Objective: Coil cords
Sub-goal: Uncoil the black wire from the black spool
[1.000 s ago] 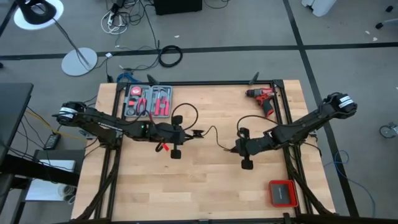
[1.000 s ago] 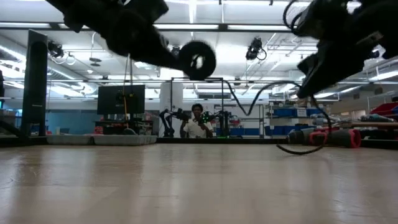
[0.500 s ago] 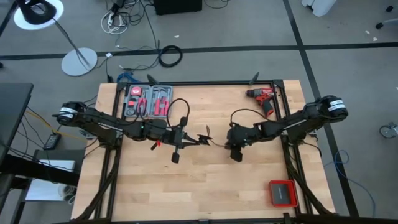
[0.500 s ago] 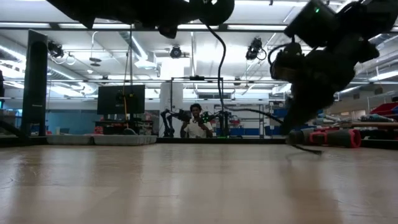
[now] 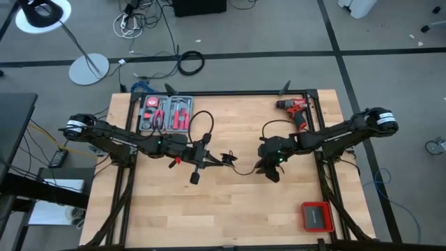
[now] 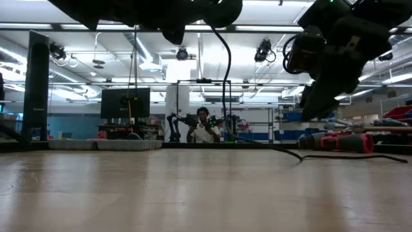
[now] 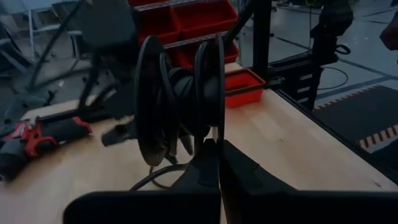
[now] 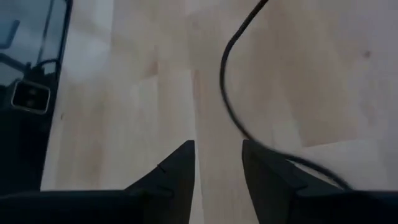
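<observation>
Your pale wooden table (image 5: 230,209) carries a job partly done. The thin black cable (image 5: 245,169) is part wound in loops (image 7: 180,93) at the left gripper (image 5: 209,156), whose fingers are shut on the rim of its spool. The rest trails loose along the boards to the right gripper (image 8: 219,163), which hovers over it, fingers spread, holding nothing. That slack is what I judge left to coil. Well apart: the grey tool tray (image 5: 167,113), red drill (image 5: 296,109), and small red case (image 5: 317,217). Nothing blocks you.
</observation>
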`<control>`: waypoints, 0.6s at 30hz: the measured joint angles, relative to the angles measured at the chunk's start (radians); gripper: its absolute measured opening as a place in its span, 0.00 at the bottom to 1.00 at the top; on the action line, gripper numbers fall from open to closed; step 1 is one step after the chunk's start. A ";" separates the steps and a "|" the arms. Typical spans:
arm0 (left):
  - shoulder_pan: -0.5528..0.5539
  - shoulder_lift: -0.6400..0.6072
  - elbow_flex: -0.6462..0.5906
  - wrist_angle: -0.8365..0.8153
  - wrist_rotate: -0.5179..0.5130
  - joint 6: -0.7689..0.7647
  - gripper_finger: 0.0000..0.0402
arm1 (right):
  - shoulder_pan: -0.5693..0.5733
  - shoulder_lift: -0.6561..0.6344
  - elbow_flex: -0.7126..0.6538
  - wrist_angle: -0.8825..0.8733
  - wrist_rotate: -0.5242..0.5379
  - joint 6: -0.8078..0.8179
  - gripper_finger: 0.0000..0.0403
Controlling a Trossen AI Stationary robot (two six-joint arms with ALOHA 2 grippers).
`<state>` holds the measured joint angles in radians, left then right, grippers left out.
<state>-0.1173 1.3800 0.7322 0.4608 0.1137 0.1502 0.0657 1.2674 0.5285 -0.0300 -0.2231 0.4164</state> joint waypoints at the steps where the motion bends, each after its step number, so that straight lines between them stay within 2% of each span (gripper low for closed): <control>1: 0.000 0.000 0.000 -0.008 0.007 0.000 0.00 | -0.008 -0.011 0.000 -0.011 0.012 0.000 0.33; 5: 0.009 0.000 -0.001 -0.011 0.038 -0.007 0.00 | -0.023 -0.025 0.000 0.029 0.058 -0.028 0.33; 13: 0.032 0.000 -0.001 -0.009 0.101 -0.031 0.00 | -0.040 -0.002 0.001 0.268 0.162 -0.184 0.33; 18: 0.032 0.000 -0.001 -0.005 0.109 -0.027 0.00 | -0.054 0.056 0.001 0.402 0.183 -0.297 0.33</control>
<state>-0.0849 1.3800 0.7311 0.4557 0.2230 0.1234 0.0119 1.3234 0.5293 0.3719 -0.0404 0.1193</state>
